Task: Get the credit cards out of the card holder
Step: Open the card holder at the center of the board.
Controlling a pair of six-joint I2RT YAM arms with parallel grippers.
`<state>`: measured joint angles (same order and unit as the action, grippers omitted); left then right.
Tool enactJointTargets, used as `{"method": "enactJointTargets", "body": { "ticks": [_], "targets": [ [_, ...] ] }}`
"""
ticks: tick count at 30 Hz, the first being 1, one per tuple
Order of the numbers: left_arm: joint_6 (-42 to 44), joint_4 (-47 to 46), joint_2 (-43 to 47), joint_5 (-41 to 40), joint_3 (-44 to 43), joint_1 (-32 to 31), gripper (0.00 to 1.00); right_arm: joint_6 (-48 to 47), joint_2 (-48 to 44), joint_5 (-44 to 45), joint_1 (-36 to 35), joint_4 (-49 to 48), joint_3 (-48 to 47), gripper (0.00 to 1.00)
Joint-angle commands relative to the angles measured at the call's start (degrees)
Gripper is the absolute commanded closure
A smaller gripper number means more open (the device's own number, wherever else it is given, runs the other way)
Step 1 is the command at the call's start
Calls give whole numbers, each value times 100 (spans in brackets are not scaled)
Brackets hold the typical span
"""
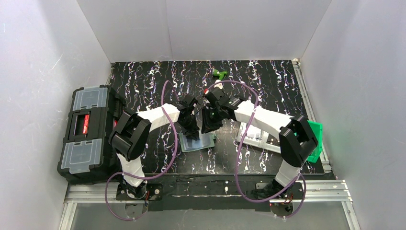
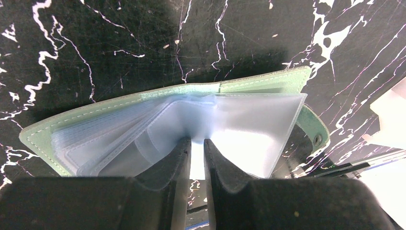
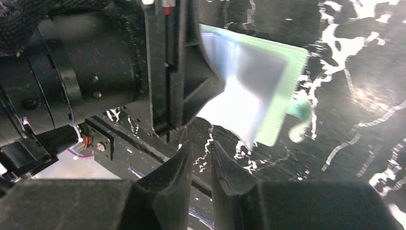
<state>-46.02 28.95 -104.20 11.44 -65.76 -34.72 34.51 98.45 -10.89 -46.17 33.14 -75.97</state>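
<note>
The card holder (image 1: pixel 198 143) lies open on the black marbled table, its pale green cover (image 2: pixel 95 112) spread flat and its clear sleeves fanned up. My left gripper (image 2: pixel 197 140) is shut on one clear sleeve (image 2: pixel 239 129) and holds it raised. My right gripper (image 3: pixel 210 143) hangs just beside the holder (image 3: pixel 282 96), slightly open and with nothing between its fingers. The lifted sleeve's corner (image 3: pixel 246 139) is just past its fingertips. I cannot tell whether credit cards sit in the sleeves. A pale card with printed marks (image 1: pixel 258 135) seems to lie on the white tray.
A big black toolbox (image 1: pixel 88 134) stands at the left table edge. The white tray (image 1: pixel 244 130) lies right of the holder, with a green bin (image 1: pixel 317 139) beyond it. A small green object (image 1: pixel 220 74) sits at the back. The left arm's body (image 3: pixel 167 72) is close to my right gripper.
</note>
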Motion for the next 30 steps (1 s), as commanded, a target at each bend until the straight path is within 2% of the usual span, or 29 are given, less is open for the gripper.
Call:
{"method": "enactJointTargets", "body": {
  "ticks": [1,7,14,19,26,30],
  "targets": [
    [137,380,-113,-206,-15,-8,84,148,318,-649,-94,-666,179,76],
    [250,479,-140,-150,-130,4,84,422,515,-1202,-94,-1538,666,90],
    [293,533,-109,-66,-150,4,84,830,683,-1275,-94,-2240,1122,94],
    [301,540,-12,-17,-133,25,83,1085,820,-948,-94,-2158,1123,97],
    [344,606,127,16,-172,44,83,1526,1285,-597,-94,-1346,696,99],
    [397,629,254,40,-181,75,79,1765,1513,-558,-93,-1099,620,99]
  ]
}}
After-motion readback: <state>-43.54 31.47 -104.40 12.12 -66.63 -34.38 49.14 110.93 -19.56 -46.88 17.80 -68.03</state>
